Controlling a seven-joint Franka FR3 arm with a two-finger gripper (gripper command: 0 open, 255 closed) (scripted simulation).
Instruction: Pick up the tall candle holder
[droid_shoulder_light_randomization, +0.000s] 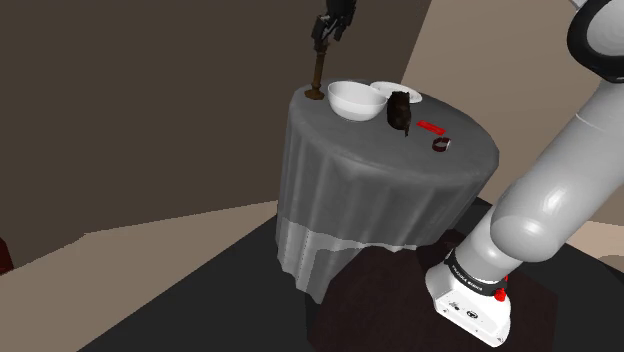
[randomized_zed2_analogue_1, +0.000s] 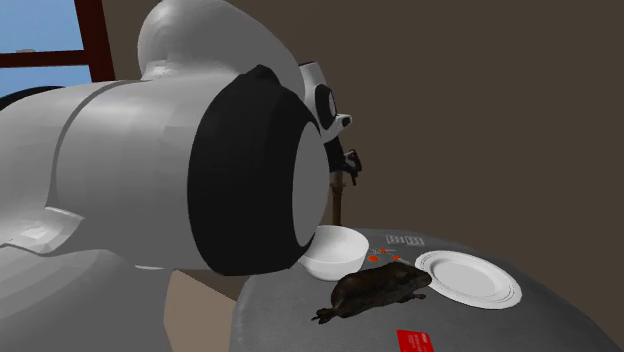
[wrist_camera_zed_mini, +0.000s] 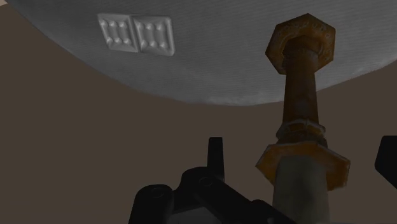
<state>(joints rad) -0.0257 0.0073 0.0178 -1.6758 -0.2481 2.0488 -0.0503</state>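
The tall candle holder (droid_shoulder_light_randomization: 317, 75) is a slim rusty-brown column that stands upright at the far edge of the round table (droid_shoulder_light_randomization: 380, 170), toward the shoulder view's left. My black gripper (droid_shoulder_light_randomization: 329, 36) hangs over its top. In the wrist view the holder (wrist_camera_zed_mini: 299, 95) runs from its flanged base on the cloth up to a wide collar between my fingers. One fingertip (wrist_camera_zed_mini: 216, 155) and the other stand well apart on either side of that collar and touch nothing, so my gripper (wrist_camera_zed_mini: 302, 159) is open. In the second exterior view the thin stem (randomized_zed2_analogue_1: 341, 205) shows below my gripper (randomized_zed2_analogue_1: 347, 166).
A white bowl (droid_shoulder_light_randomization: 356, 99) sits right beside the holder, then a white plate (droid_shoulder_light_randomization: 394, 91) and a dark brown lumpy object (droid_shoulder_light_randomization: 399, 111). A red flat item (droid_shoulder_light_randomization: 431, 127) and a small dark cup (droid_shoulder_light_randomization: 441, 145) lie nearer the stand. A grey embossed pad (wrist_camera_zed_mini: 135, 33) rests on the cloth.
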